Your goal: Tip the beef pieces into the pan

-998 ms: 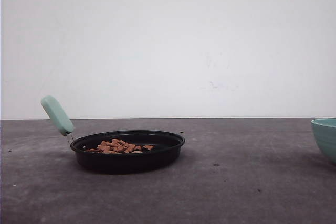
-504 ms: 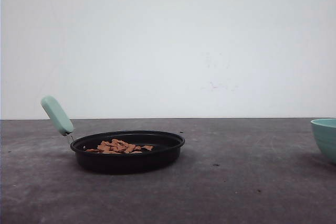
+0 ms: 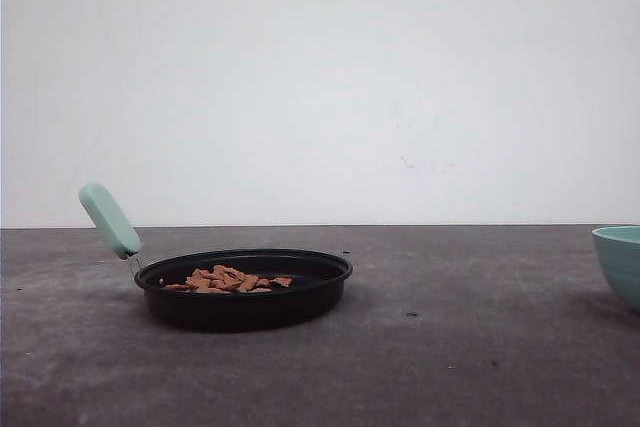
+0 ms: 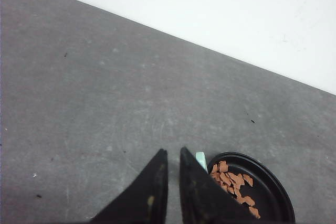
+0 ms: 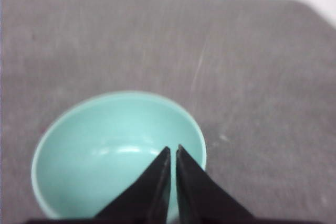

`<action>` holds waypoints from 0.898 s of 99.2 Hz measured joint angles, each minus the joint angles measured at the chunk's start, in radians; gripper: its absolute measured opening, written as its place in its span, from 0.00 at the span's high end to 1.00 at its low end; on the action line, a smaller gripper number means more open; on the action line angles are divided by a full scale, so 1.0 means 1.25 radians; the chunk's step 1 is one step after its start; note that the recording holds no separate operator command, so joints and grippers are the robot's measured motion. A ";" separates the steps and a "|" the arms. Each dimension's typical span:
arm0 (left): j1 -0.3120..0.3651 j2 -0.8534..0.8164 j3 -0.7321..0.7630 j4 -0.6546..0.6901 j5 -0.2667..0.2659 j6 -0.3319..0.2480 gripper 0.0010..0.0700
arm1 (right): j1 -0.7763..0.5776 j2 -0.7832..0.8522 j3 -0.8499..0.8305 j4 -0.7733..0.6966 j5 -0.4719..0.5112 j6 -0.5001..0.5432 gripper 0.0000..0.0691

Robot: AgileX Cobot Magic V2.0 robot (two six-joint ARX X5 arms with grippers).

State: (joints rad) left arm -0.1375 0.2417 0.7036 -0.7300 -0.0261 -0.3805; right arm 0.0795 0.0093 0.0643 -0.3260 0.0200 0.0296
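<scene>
The black pan (image 3: 244,289) rests on the dark table at the left, its mint-green handle (image 3: 110,220) angled up to the left. Orange-brown beef pieces (image 3: 228,279) lie heaped inside it. In the left wrist view the pan (image 4: 265,192) and the beef pieces (image 4: 231,181) lie beside my left gripper (image 4: 173,151), whose black fingers are nearly together with nothing between them, well above the table. My right gripper (image 5: 174,148) hovers over the teal bowl (image 5: 105,150), its fingers close together and holding nothing; the bowl's inside is bare.
The teal bowl (image 3: 620,262) stands at the table's right edge in the front view. Grey tabletop (image 3: 450,347) stretches between pan and bowl. A white wall rises behind the table's far edge.
</scene>
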 joint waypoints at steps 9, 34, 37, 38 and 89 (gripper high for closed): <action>0.000 0.000 0.000 0.001 0.000 0.000 0.99 | 0.000 -0.005 0.000 0.001 0.002 -0.006 0.98; 0.000 -0.001 0.000 0.001 0.000 0.000 0.99 | 0.000 -0.004 0.000 0.002 0.003 -0.006 0.98; 0.000 -0.001 0.000 0.001 0.000 0.000 0.99 | 0.000 -0.004 0.000 0.002 0.003 -0.006 0.98; 0.000 -0.001 0.000 0.001 0.000 0.000 0.99 | 0.000 -0.004 0.000 0.002 0.003 -0.006 0.98; 0.000 -0.001 0.000 0.001 -0.001 0.009 0.99 | 0.000 -0.004 0.000 0.002 0.003 -0.006 0.98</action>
State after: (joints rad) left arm -0.1375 0.2409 0.7036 -0.7292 -0.0273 -0.3698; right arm 0.0795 0.0044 0.0643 -0.3241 0.0235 0.0216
